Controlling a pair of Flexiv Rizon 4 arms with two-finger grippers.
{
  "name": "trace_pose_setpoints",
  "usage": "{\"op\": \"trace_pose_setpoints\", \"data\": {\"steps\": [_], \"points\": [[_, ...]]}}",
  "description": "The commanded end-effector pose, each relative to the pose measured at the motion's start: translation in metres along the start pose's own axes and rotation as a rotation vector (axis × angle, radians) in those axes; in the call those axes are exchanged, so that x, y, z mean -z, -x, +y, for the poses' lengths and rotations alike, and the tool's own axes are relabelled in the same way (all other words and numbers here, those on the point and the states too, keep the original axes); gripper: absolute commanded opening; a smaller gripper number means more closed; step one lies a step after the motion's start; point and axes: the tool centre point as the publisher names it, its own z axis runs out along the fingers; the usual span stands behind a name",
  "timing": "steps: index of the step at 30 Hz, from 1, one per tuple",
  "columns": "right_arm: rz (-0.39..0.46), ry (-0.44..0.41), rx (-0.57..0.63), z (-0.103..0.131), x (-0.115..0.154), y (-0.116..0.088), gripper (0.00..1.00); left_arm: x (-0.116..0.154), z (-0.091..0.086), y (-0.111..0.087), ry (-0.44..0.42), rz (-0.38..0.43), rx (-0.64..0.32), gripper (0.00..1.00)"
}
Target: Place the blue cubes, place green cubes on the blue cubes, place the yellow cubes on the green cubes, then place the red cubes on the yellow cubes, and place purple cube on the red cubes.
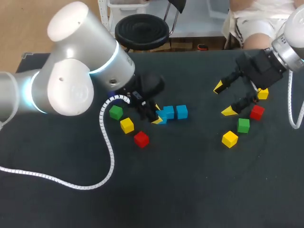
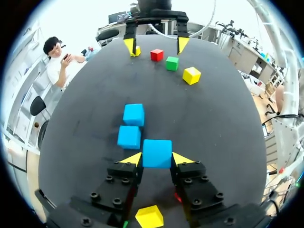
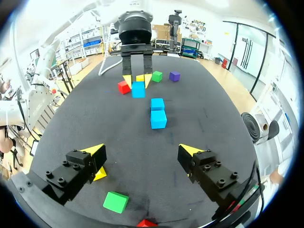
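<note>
My left gripper is shut on a blue cube, also seen as the blue cube in the head view, close beside two other blue cubes that lie almost touching in a row. To the left of the left gripper's fingers lie a green cube, a yellow cube and a red cube. A purple cube sits past them. My right gripper hangs open and empty above the table's right part. Beside it lie a yellow cube, a red cube, a green cube and another yellow cube.
A white coiled cable from the left arm trails over the dark table. Bare cloth stretches between the blue cubes and the right-hand group, and along the near side.
</note>
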Motion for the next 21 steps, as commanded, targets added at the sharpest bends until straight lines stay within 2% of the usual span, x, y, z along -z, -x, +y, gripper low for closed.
{"op": "trace_pose_setpoints", "data": {"steps": [1,7,14,21], "points": [[-0.002,-0.002,0.001,0.001,0.0,0.0,1.0,0.009,-0.002,-0.008,0.02,0.01,0.01,0.0],[-0.002,-0.002,0.001,0.001,0.0,0.0,1.0,0.008,0.004,-0.014,0.027,0.011,0.008,0.0],[-0.002,-0.002,0.001,0.001,0.0,0.0,1.0,-0.006,0.009,-0.006,-0.018,-0.028,-0.042,0.0],[-0.002,-0.002,0.001,0.001,0.0,0.0,1.0,-0.011,0.011,-0.011,-0.02,-0.019,-0.03,0.0]]}}
